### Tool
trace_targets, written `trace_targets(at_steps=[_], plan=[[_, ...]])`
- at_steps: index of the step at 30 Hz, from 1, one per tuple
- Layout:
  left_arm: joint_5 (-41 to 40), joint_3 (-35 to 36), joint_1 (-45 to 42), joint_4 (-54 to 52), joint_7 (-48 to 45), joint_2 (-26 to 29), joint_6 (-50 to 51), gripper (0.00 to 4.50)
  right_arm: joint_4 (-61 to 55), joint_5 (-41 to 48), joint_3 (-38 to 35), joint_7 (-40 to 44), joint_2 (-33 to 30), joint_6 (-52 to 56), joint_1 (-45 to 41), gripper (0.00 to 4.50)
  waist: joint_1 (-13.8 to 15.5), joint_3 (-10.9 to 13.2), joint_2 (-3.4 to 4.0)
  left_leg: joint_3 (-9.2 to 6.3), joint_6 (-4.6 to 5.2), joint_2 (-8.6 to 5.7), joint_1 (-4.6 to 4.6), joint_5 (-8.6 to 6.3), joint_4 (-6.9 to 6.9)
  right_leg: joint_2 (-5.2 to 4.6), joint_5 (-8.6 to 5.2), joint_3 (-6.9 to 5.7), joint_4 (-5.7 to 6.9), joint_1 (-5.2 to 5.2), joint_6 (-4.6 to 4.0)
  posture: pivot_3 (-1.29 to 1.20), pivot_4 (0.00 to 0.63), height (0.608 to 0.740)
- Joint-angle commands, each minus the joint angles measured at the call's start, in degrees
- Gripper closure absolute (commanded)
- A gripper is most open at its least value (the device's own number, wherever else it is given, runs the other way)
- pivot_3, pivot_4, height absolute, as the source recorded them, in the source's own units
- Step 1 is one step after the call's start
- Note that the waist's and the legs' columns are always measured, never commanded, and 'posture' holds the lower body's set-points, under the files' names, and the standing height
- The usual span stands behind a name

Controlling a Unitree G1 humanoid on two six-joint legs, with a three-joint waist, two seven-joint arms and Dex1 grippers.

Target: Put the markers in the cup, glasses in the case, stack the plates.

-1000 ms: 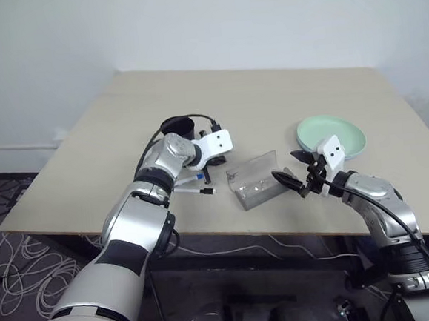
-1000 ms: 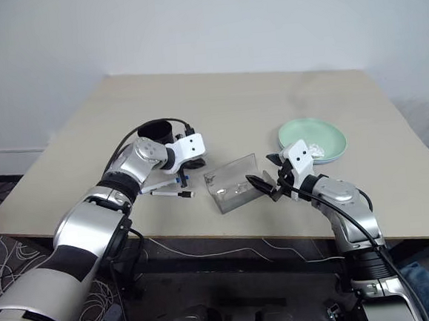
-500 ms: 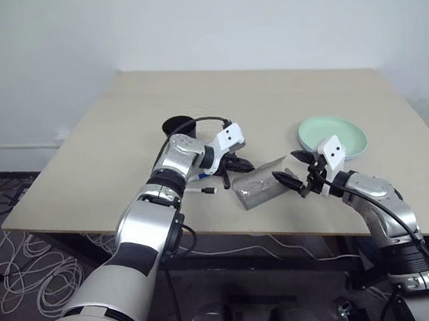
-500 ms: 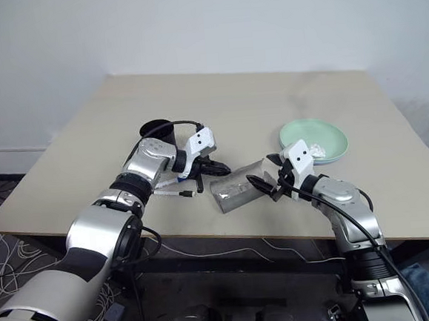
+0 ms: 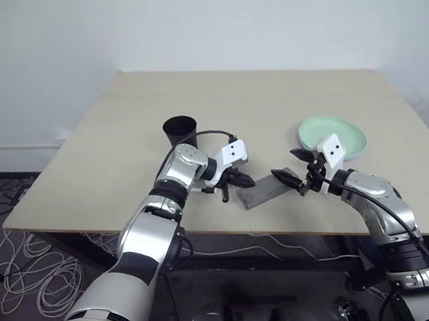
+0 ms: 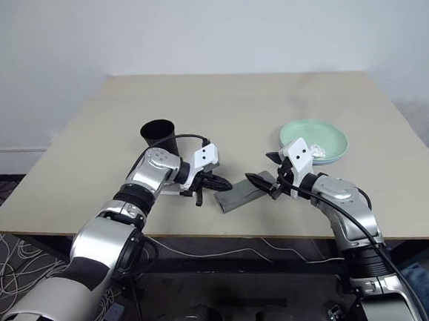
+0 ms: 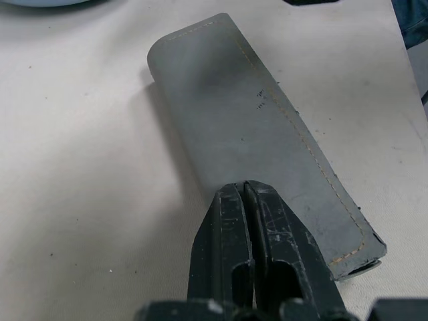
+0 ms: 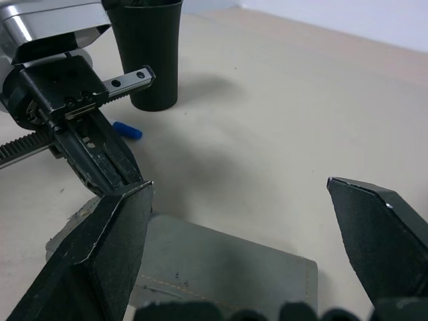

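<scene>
Case (image 5: 263, 193) lid now down, pushed by left gripper (image 7: 246, 194), fingers pressed together, resting on lid. Right gripper (image 8: 241, 214) spread wide just beyond. Risk: lid unlatched, reopens; case slides off tabletop (image 5: 269, 104) edge.

Head pair downward; wrist views near case (image 7: 267, 134)

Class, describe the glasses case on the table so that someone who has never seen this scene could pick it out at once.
Start at the tan table and look along its near edge, between the black cup and the green plate. The case lies there, lid down, between the left gripper and the right gripper. It is the one flat grey oblong with stitched edges.
</scene>
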Motion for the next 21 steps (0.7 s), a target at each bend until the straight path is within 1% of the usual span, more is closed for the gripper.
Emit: trace_targets(at_steps=[1, 4, 6, 11, 13, 16, 18, 21], plan=[[-1.9, 1.44, -1.17, -2.1, 1.23, 0.11, 0.87, 4.45, -0.78, 0.38, -0.79, -0.07, -0.08, -1.41, -1.61, 0.0, -0.01, 0.0, 0.0, 0.0, 0.0, 0.0, 0.0, 0.0, 0.0, 0.0, 0.0, 0.0, 0.0, 0.0, 0.0, 0.0, 0.0, 0.734], [-4.11, 4.18, -2.75, -3.9, 4.39, 1.07, 3.49, 4.45, -0.55, 0.26, -0.65, 0.0, -0.13, -1.44, -1.83, 0.0, -0.02, 0.0, 0.0, 0.0, 0.01, 0.01, 0.0, 0.0, 0.03, 0.0, 0.0, 0.03, 0.0, 0.0, 0.0, 0.0, 0.0, 0.734], [-4.46, 4.39, -2.32, -6.48, 3.77, 2.72, 4.59, 4.45, -0.16, 0.16, -0.57, 0.14, -0.21, -1.52, -2.1, 0.0, -0.04, 0.0, 0.0, 0.0, 0.01, 0.02, 0.0, 0.0, 0.06, 0.0, 0.0, 0.05, 0.02, -0.01, 0.0, 0.0, 0.0, 0.734], [-3.51, 1.69, 1.63, -13.95, -2.67, 9.8, 3.47, 4.45, 1.02, 0.01, -0.31, 0.63, -0.34, -1.85, -2.71, 0.0, -0.11, -0.02, 0.04, 0.03, 0.0, 0.07, 0.04, 0.01, 0.1, 0.04, 0.0, 0.05, 0.11, 0.01, 0.0, 0.0, 0.0, 0.734], [-2.62, 0.3, 2.58, -15.36, -4.21, 12.44, 2.51, 4.45, 1.52, -0.06, -0.1, 0.83, -0.29, -2.04, -2.94, 0.0, -0.11, -0.03, 0.05, 0.06, 0.0, 0.08, 0.1, 0.01, 0.11, 0.04, 0.0, 0.05, 0.11, 0.05, 0.0, 0.0, 0.0, 0.734], [-1.54, -1.7, 2.77, -16.01, -9.23, 17.49, 2.04, 4.45, 2.76, -0.21, 0.29, 1.09, -0.08, -2.54, -3.59, 0.0, -0.14, -0.02, 0.05, 0.08, 0.03, 0.09, 0.09, 0.02, 0.22, 0.05, 0.0, 0.05, 0.17, 0.06, -0.01, 0.0, 0.0, 0.734], [-0.74, -2.95, 2.13, -15.24, -10.79, 19.4, 2.1, 4.45, 3.69, -0.31, 0.55, 1.24, 0.11, -2.97, -4.08, 0.0, -0.04, -0.02, 0.05, 0.08, 0.06, 0.1, 0.08, 0.04, 0.31, 0.04, 0.0, 0.02, 0.23, 0.06, -0.01, 0.0, 0.0, 0.734], [-0.89, -3.86, 1.52, -14.85, -13.78, 20.59, 3.68, 3.92, 4.68, -0.37, 0.9, 1.42, 0.37, -3.48, -4.64, 0.0, 0.14, -0.02, 0.05, 0.07, 0.17, 0.08, 0.08, 0.1, 0.37, -0.01, 0.03, -0.03, 0.28, 0.11, 0.02, 0.0, 0.0, 0.734]])
